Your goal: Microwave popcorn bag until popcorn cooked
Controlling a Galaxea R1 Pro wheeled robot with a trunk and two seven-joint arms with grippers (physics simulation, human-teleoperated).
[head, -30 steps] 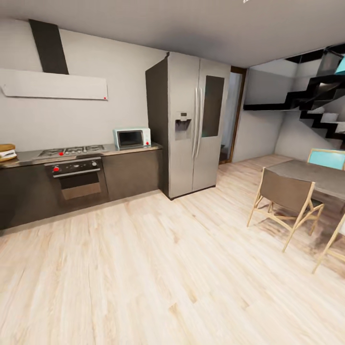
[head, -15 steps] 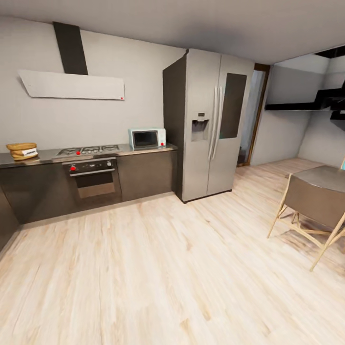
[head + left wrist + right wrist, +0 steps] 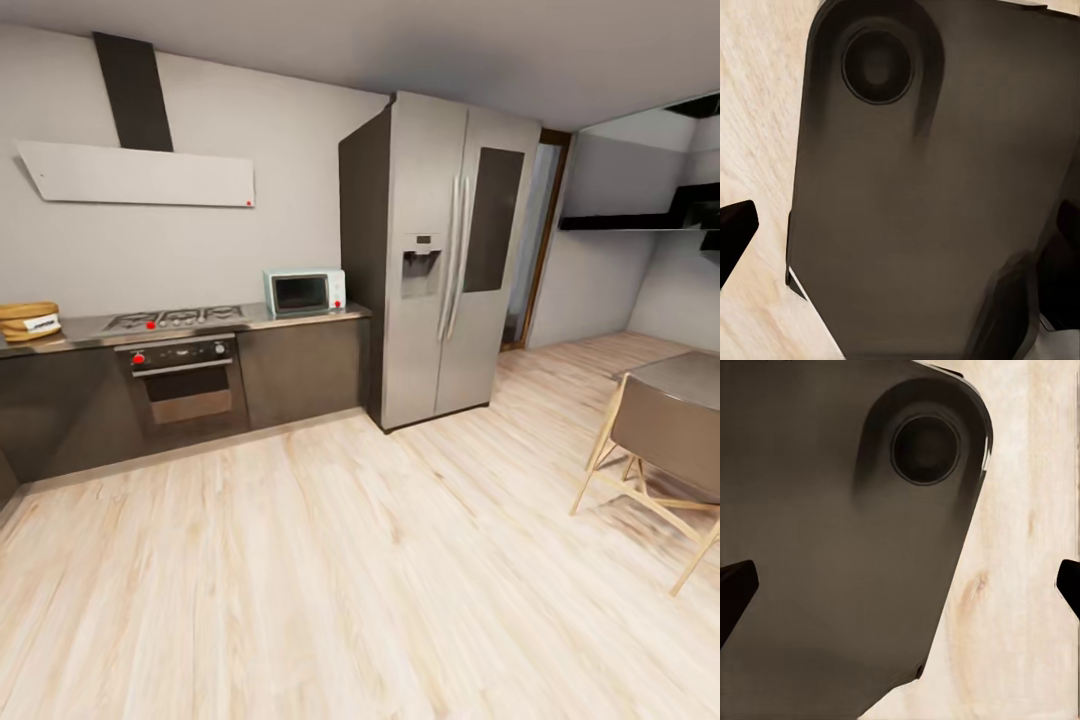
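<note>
Grey walls and a light wood floor (image 3: 330, 570) fill our head view of the kitchen. We stand well away from the cabinets, looking across the open floor. Along the far wall runs the tabletop (image 3: 75, 335), a grey slab over dark cabinets. On its far left end sits the popcorn bag (image 3: 28, 321), a small tan sack with a white label, upright as far as we can tell. The steel gas hob (image 3: 175, 319) lies between the bag and the microwave (image 3: 304, 292), and under the hob is a black oven (image 3: 183, 382) with red marks on its panel. The microwave is pale mint with a dark glass door, which is closed; it stands at the right end of the tabletop, just beside a tall steel fridge (image 3: 440, 255). Above the hob hangs a slanted white hood (image 3: 140, 176). At the right edge we see a wooden chair (image 3: 655, 440) and part of a dark table.

In the left wrist view a dark part of our own body (image 3: 922, 195) is close in front, with floor beside it. In both wrist views only black tips of the fingers show at the edges, far apart, so both pairs of fingers are released and hold nothing.
</note>
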